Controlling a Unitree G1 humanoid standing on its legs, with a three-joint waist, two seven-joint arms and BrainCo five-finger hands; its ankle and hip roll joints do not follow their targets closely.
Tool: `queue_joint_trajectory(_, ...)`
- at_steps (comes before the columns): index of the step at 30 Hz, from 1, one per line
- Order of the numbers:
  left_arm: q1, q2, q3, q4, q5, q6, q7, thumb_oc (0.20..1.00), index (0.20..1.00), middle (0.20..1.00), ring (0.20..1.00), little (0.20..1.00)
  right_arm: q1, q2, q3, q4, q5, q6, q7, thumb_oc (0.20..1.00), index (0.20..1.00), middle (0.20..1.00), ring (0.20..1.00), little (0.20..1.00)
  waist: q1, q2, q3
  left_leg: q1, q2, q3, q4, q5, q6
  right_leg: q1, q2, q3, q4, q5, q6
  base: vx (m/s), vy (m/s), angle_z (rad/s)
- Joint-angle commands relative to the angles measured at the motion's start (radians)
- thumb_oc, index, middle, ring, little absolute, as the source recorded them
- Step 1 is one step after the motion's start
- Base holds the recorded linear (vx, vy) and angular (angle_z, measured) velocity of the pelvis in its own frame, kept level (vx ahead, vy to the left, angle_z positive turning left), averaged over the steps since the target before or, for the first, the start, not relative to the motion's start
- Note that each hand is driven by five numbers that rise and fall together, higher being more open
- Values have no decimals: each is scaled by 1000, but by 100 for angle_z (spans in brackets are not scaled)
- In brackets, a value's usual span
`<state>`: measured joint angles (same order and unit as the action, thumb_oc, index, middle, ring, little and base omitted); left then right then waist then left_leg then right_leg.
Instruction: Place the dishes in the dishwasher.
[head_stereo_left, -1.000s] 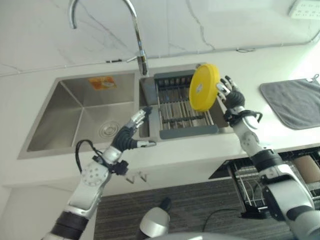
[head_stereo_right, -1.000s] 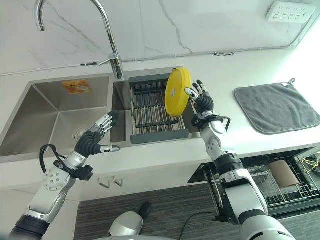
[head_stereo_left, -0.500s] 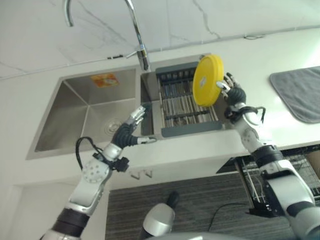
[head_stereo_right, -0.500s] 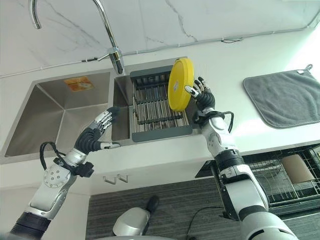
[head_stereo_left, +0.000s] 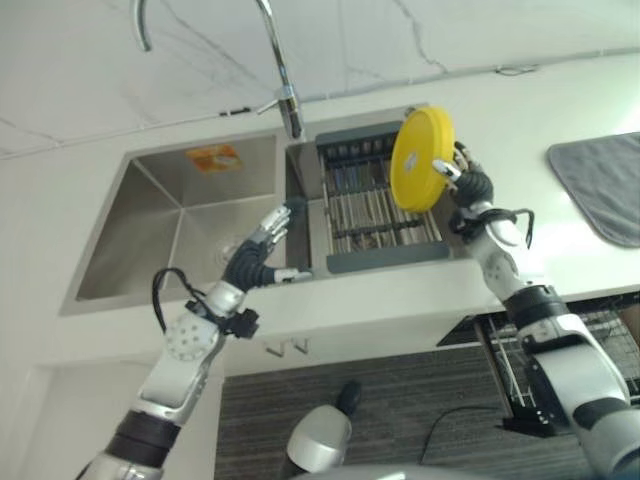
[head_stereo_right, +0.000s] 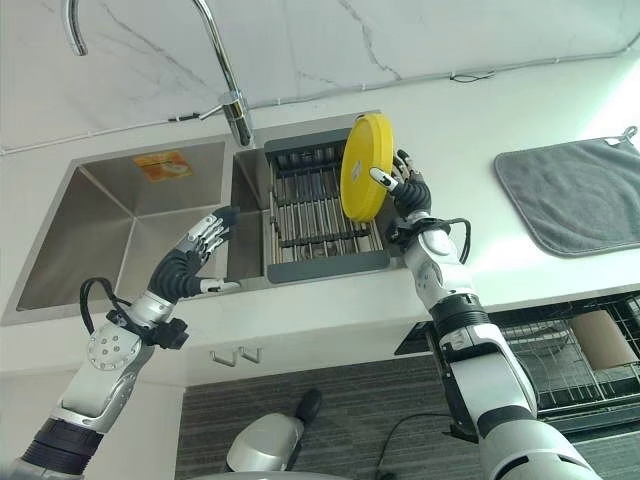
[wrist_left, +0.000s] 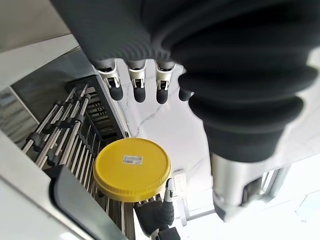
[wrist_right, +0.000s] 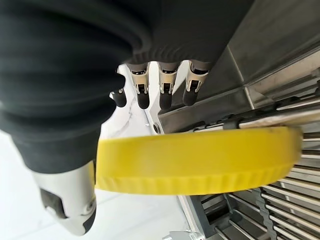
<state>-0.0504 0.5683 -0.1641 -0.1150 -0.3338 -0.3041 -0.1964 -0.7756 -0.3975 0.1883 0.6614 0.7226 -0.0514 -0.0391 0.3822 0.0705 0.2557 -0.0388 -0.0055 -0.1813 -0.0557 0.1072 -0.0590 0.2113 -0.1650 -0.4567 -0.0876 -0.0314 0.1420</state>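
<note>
My right hand (head_stereo_right: 408, 194): open around yellow plate (head_stereo_right: 362, 167), upright on edge in drying rack (head_stereo_right: 320, 225) at its right end | my left hand (head_stereo_right: 190, 262): fingers relaxed, empty, over sink (head_stereo_right: 95, 230) front edge

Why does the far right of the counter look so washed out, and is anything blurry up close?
Right eye view: strong light from the right bleaches the white countertop beside the grey cloth mat. Right wrist view: the round yellow plastic plate, between the right hand's open fingers, sits so close that its rim looks soft.
</note>
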Motion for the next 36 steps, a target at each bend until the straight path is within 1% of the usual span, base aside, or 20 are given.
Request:
queue_joint_trajectory(1, -36, 29, -32, -48, -26, -70, 24, 1000, 1000, 1000, 1000, 1000, -102, -56, 52, -47, -25, -42, -5, 1000, 1000, 1000, 1000, 1000, 23, -5, -34, 3, 4, -82, 19, -90, -27, -72, -50, 58, 105, -31, 13, -41, 7, -1)
queue_joint_trajectory(6, -49, 27, -38, -52, -19, -67, 27, 1000, 1000, 1000, 1000, 1000, -114, -57, 57, -52, -47, -25, -29, 1000, 1000, 1000, 1000, 1000, 21, -7, -25, 0, 4, -79, 19, -89, -25, -78, -51, 56, 108, -28, 15, -37, 2, 1)
queue_joint_trajectory(8, -55, 28, -49, -44, -9, -63, 35, 1000, 1000, 1000, 1000, 1000, -128, -60, 61, -28, -59, -13, -78, 1000, 1000, 1000, 1000, 1000, 22, -10, -28, 0, 6, -74, 17, -87, -26, -80, -50, 57, 109, -28, 14, -15, 9, 1)
queue_joint_trajectory(10, -62, 33, -51, -46, 0, -63, 53, 1000, 1000, 1000, 1000, 1000, -144, -61, 56, -11, -57, 7, -94, 1000, 1000, 1000, 1000, 1000, 22, -9, -25, -4, 7, -74, 17, -87, -25, -87, -50, 60, 113, -28, 14, -42, 17, 0)
queue_joint_trajectory(13, -69, 35, -55, -43, 7, -61, 64, 1000, 1000, 1000, 1000, 1000, -154, -52, 64, -20, -75, 14, -115, 1000, 1000, 1000, 1000, 1000, 21, -11, -21, -4, 6, -73, 17, -86, -24, -89, -49, 62, 114, -27, 14, 0, 0, 0)
queue_joint_trajectory(19, -76, 35, -59, -37, 7, -55, 58, 1000, 1000, 1000, 1000, 1000, -169, -49, 80, -34, -94, 20, -130, 1000, 1000, 1000, 1000, 1000, 23, -15, -20, -5, 5, -74, 18, -87, -23, -93, -50, 61, 119, -28, 14, 0, 0, 0)
queue_joint_trajectory(23, -71, 36, -59, -40, 13, -55, 57, 1000, 1000, 1000, 1000, 1000, -166, -49, 80, -39, -105, 11, -153, 1000, 1000, 1000, 1000, 1000, 26, -16, -20, -7, 2, -77, 22, -88, -20, -95, -50, 62, 123, -28, 15, 0, 0, 0)
queue_joint_trajectory(33, -77, 32, -71, -42, 18, -51, 59, 1000, 1000, 1000, 1000, 1000, -179, -45, 91, -53, -153, 29, -183, 1000, 1000, 1000, 1000, 1000, 26, -17, -17, -11, 0, -73, 26, -89, -17, -100, -54, 63, 130, -27, 19, 0, 0, 0)
queue_joint_trajectory(36, -80, 29, -75, -41, 19, -48, 60, 1000, 1000, 1000, 1000, 1000, -184, -46, 101, -70, -177, 47, -202, 1000, 1000, 1000, 1000, 1000, 28, -21, -12, -15, 1, -70, 23, -88, -17, -105, -53, 63, 131, -27, 19, -39, -4, 0)
